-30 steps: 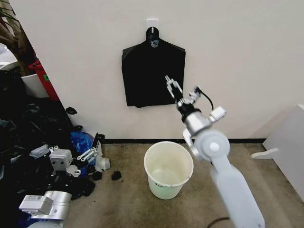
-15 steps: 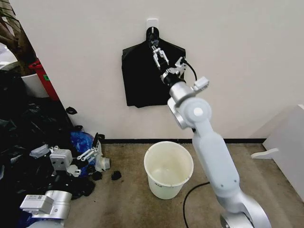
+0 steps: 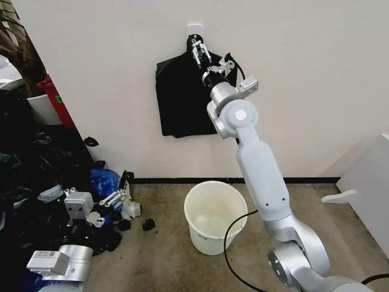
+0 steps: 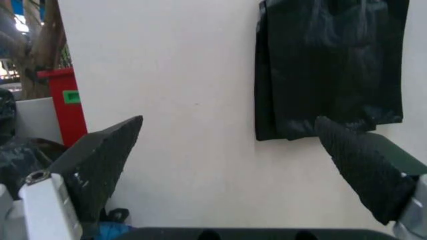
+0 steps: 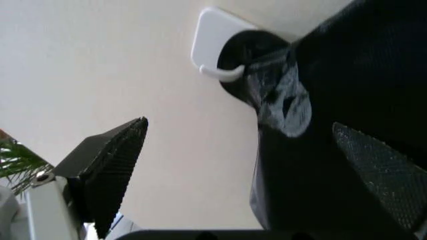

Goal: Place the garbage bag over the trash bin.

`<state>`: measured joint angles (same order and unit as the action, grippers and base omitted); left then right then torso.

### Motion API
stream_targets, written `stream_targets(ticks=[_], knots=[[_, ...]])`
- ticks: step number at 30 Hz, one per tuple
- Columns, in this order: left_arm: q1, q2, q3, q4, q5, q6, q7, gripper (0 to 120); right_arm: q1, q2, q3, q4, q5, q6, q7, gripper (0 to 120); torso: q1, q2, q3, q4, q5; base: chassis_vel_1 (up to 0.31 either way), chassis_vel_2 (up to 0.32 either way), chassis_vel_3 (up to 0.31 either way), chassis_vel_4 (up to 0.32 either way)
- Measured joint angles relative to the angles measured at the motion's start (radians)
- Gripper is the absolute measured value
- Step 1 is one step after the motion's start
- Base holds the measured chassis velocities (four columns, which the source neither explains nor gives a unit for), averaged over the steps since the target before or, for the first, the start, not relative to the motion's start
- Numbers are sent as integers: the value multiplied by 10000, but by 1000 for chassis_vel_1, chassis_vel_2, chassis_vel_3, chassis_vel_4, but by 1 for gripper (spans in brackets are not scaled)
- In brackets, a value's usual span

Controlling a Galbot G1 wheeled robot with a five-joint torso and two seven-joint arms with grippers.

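The trash bin (image 3: 215, 216), a round white bucket, stands open on the floor below the wall. Above it a flat black bundle (image 3: 188, 97) with a narrow neck (image 5: 280, 95) hangs from a white wall hook (image 3: 195, 28). My right gripper (image 3: 197, 47) is raised to that neck just under the hook (image 5: 217, 47), open, with its fingers (image 5: 110, 170) on either side of the neck and not touching it. The left gripper (image 4: 229, 120) is open and holds nothing, low at my left, facing the wall and the bundle (image 4: 330, 70). The garbage bag is this black bundle on the hook.
A heap of black plastic (image 3: 30, 182) and a blue plastic bag (image 3: 103, 180) crowd the floor on the left, with a red bin (image 3: 58, 100) behind. White box-like furniture (image 3: 371, 188) stands at the right. A black cable (image 3: 234, 243) loops beside the bucket.
My right arm has risen and swung left, taking its gripper from the bundle's lower right edge up to the neck under the hook. Bucket and bundle have not moved.
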<state>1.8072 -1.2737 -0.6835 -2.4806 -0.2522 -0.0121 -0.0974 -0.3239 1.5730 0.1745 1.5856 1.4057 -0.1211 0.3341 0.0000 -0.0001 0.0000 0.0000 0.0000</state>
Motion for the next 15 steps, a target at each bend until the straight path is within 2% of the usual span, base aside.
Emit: stream_targets(ticks=[11, 15], knots=[[-12, 13, -22, -21, 5, -29, 98, 100, 304, 23, 29, -397, -104, 64, -124, 98, 0, 0, 0, -1, 0, 0, 0, 0, 0], [-16, 35, -14, -32, 0, -29, 101, 100, 330, 35, -59, -407, -73, 187, -131, 82, 0, 0, 0, 0, 0, 0, 0, 0, 0]])
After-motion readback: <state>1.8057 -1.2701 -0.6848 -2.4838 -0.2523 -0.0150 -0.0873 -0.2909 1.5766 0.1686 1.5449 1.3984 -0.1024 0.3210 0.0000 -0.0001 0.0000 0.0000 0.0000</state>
